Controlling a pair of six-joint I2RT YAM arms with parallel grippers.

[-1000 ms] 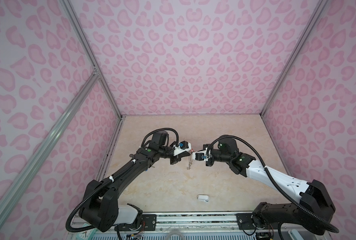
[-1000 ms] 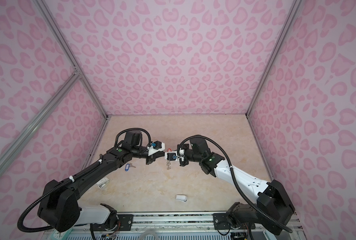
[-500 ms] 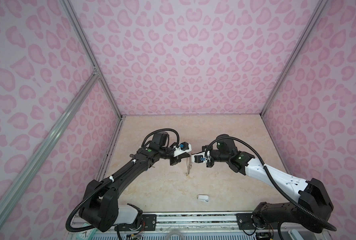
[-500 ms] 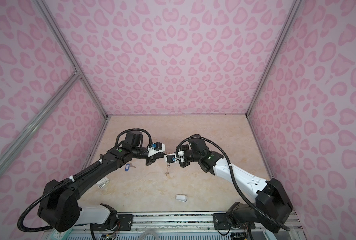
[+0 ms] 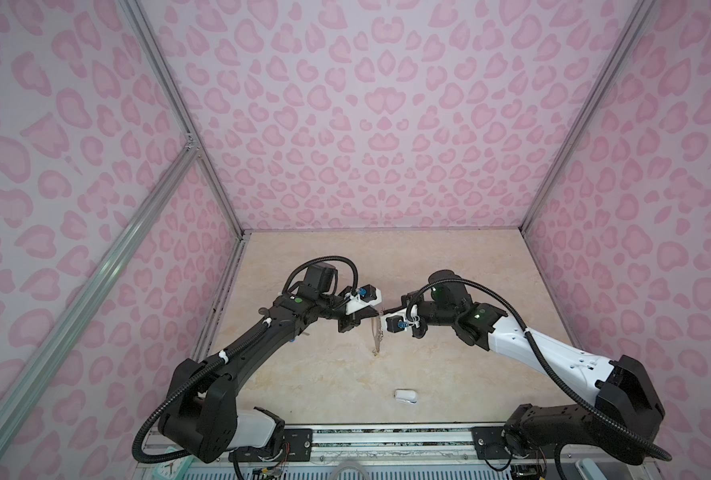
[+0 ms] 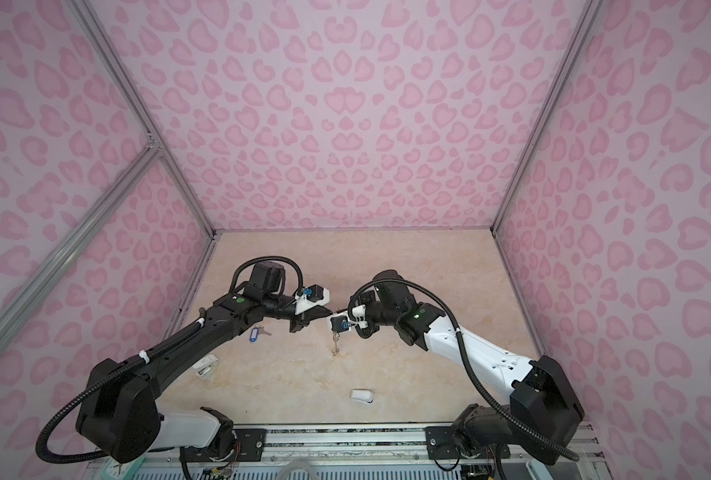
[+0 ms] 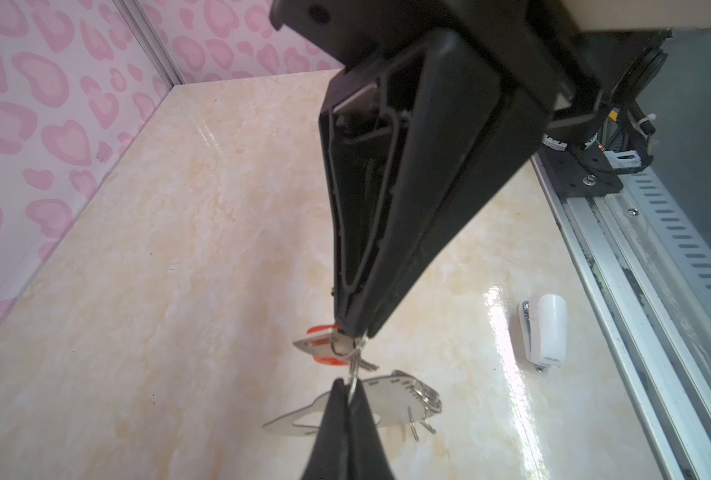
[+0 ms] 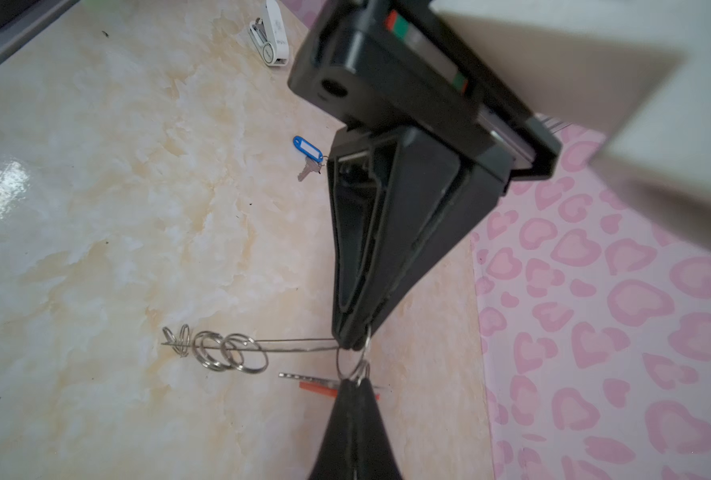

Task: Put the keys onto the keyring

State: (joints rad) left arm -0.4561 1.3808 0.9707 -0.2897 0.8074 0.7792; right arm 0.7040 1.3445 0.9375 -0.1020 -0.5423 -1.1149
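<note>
Both arms reach inward from their bases at the near edge of the table (image 5: 449, 257), elbows bent. The left arm (image 5: 262, 336) and the right arm (image 5: 511, 340) turn their wrists so that the two pincers point at each other, nearly level, tip to tip above the middle of the table. The right gripper is closed, pinching the orange-tagged key (image 7: 318, 343) at its ring end, with the tag and the key blade sticking out sideways from its tips. The left gripper is also closed, gripping the keyring (image 7: 391, 395) at one end. It may be pinching a wire ring rather than the plate's edge, as the contact is too crowded to tell. In both top views the keyring hangs down from where the tips meet (image 5: 376, 336), held off the table, its row of rings along one edge. The blue-tagged key (image 6: 255, 334) lies flat on the table beneath the left arm, well apart from both pincers. A small white object (image 5: 405, 395) lies near the front edge.
</note>
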